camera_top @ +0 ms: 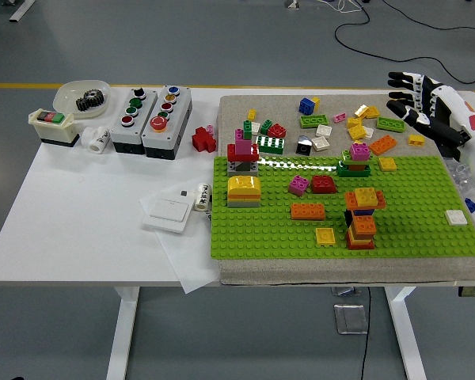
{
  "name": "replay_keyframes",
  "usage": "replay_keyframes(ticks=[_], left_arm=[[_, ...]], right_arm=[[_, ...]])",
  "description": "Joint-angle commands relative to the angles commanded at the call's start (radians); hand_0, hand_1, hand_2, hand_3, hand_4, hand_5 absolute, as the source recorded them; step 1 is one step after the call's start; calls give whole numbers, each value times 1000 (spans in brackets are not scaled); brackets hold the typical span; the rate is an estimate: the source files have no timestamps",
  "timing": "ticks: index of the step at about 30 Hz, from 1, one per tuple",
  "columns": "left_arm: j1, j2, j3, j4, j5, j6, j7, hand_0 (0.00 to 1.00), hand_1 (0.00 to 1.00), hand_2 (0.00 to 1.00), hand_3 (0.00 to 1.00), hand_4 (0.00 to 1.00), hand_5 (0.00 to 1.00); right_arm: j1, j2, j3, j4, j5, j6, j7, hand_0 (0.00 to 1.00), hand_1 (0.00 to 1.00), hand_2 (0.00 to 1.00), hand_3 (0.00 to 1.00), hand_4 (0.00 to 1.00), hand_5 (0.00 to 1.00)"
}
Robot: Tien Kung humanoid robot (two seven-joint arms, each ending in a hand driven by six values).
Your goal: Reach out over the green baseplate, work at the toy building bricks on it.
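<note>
Right hand [418, 99] spread, empty, off the baseplate [412, 229] at far right. Stack [362, 218] stands assembled; loose bricks [356, 123] remain on the mat beyond.

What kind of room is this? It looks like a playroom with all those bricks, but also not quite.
Probably a robot lab or test workshop, not a playroom. A robot hand hangs open over the table's far right, industrial push-button boxes sit beside the toy bricks, and cables trail across a bare grey floor.
</note>
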Motion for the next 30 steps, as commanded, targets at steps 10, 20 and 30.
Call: replay_keyframes(ticks=[10,20,30], left_arm=[[17,-2,-14,2,20,0,10,558,632,686,616,655,732],[30,-1,-24,2,38,-7,16,557,634,687,615,654,731],[32,-1,-29,0,45,-12,13,557,631,688,615,653,730]], right_arm=[[18,49,7,-73,422,28,26,933,856,880,907,998,937],[10,116,41,-123,431,48,29,991,879,898,937,998,972],[-6,140,63,-144,417,47,29,998,879,903,932,998,982]])
